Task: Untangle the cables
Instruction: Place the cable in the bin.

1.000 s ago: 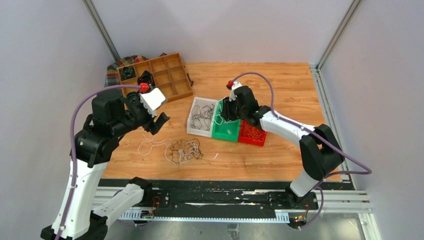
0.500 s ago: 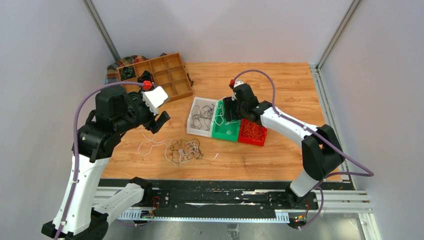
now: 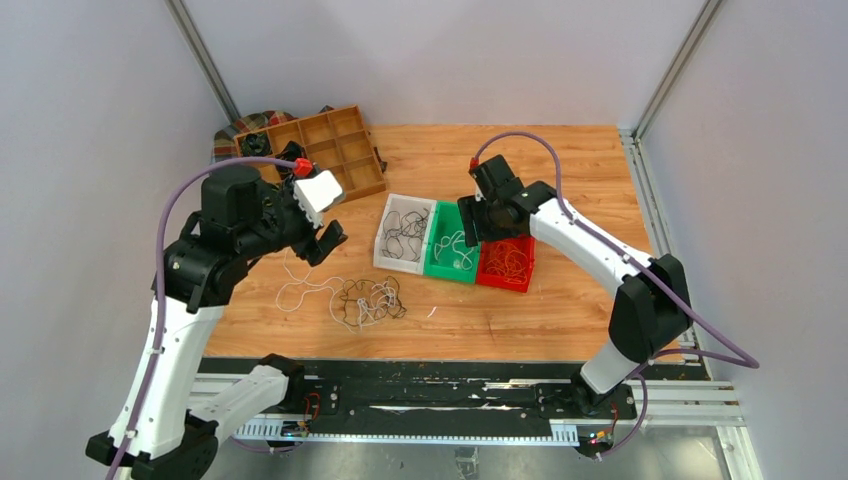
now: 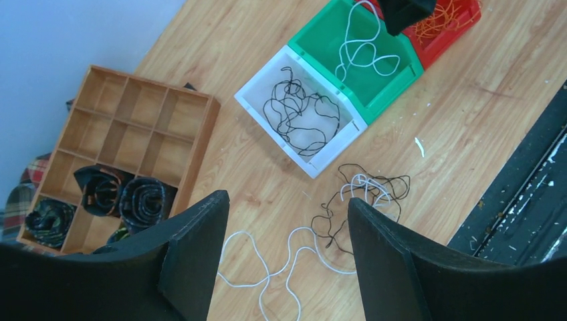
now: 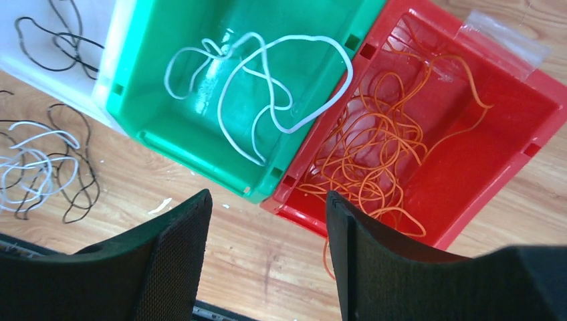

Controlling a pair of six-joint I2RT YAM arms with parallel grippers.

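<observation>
From above, you see the cables (image 3: 366, 300) as a loose black-and-white knot on the wood-grain table (image 3: 600, 170). They lie near the left gripper (image 3: 325, 243), whose fingers stand apart and empty. The right gripper (image 3: 476, 222), also spread and empty, hangs over the green bin (image 3: 440, 272).

Your left wrist view shows thin black loops (image 4: 297, 110) in the white bin (image 4: 249, 99) and glossy black rolls (image 4: 144, 200) in the wooden tray (image 4: 200, 144).

Your right wrist view shows a smooth white cord (image 5: 348, 73) curling in the green bin, and fine orange strands (image 5: 374, 140) heaped in the red bin (image 5: 488, 160).
</observation>
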